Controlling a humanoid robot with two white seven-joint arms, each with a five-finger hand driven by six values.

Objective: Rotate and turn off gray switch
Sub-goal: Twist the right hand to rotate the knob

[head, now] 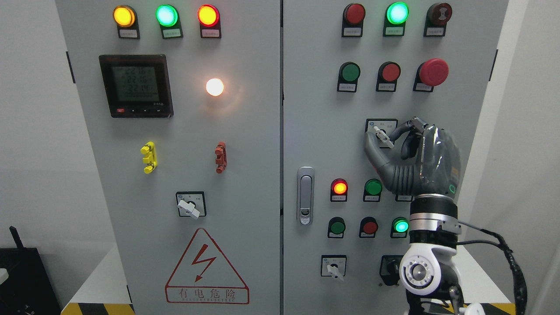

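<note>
A gray rotary switch sits on a white label plate on the right cabinet door, below the row of green and red push buttons. Its handle is tilted, pointing to the lower right. My right hand comes up from the lower right and pinches the switch handle between its thumb and forefinger. The other fingers are curled behind. My left arm is out of view.
Other gray rotary switches sit on the left door and at the lower right door. A red mushroom stop button is above the hand. A door latch, lit indicator lamps and a meter display fill the panels.
</note>
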